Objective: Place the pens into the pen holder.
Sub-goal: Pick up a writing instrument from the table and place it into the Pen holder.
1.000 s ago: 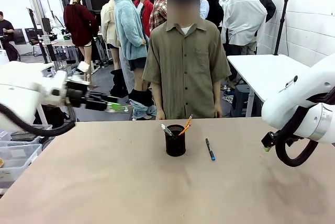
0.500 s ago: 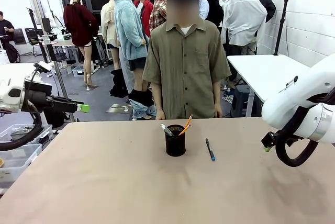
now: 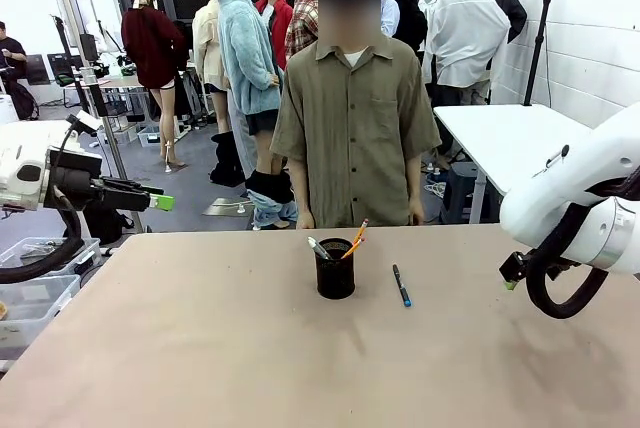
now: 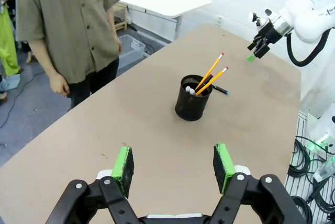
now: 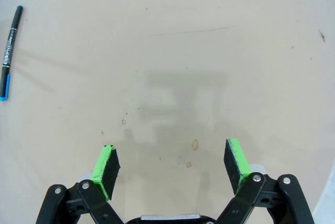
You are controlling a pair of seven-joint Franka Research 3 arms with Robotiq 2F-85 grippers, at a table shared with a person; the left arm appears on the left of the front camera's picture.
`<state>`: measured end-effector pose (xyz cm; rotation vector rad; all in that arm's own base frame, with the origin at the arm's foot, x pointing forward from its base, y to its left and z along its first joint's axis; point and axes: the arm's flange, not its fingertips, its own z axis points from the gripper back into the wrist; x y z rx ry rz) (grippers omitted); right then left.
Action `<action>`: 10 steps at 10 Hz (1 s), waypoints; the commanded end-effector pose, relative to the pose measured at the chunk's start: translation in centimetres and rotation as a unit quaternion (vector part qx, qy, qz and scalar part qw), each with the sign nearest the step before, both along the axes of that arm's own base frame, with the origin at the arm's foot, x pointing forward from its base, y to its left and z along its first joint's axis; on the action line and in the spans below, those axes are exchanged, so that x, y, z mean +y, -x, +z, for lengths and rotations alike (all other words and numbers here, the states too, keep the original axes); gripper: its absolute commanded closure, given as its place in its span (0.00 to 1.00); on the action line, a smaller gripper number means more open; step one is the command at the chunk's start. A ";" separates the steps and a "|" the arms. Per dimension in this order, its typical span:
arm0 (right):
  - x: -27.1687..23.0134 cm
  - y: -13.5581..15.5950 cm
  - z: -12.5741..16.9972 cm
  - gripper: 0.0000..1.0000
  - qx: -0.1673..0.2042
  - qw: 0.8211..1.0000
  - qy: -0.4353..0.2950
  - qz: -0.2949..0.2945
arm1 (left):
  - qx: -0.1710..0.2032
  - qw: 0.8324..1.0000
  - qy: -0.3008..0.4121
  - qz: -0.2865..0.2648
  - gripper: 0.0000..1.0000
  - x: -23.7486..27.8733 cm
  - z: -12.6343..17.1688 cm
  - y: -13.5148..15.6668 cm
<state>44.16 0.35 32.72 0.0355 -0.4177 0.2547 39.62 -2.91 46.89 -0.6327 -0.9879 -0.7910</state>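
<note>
The bare table (image 3: 180, 348) gives you open passage in front of the pen holder (image 3: 335, 270) and on both its sides. The yellow pencils (image 4: 212, 75) jut above its rim, leaning toward the right arm's side, and narrow a straight-down approach. The dark blue-tipped pen (image 3: 401, 285) lies flat just right of the holder with a gap between them, and the tabletop from it to the right gripper (image 3: 509, 281) is bare. The person (image 3: 355, 118) stands close behind the holder at the far edge and closes off that side.
</note>
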 end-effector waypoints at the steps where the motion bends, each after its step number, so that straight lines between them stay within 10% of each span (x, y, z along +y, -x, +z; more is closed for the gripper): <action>1: 1.9 -1.3 1.2 0.00 0.026 0.999 0.000 0.043 | -0.012 1.000 0.009 -0.007 0.20 0.1 -0.4 -0.4; 6: 11.6 -10.9 7.1 0.00 0.102 0.991 0.012 0.088 | -0.012 1.000 0.009 -0.007 0.20 0.1 -0.4 -0.4; 10: 19.5 -15.0 5.1 0.00 0.193 0.974 0.063 0.100 | -0.012 1.000 0.009 -0.007 0.20 0.1 -0.4 -0.4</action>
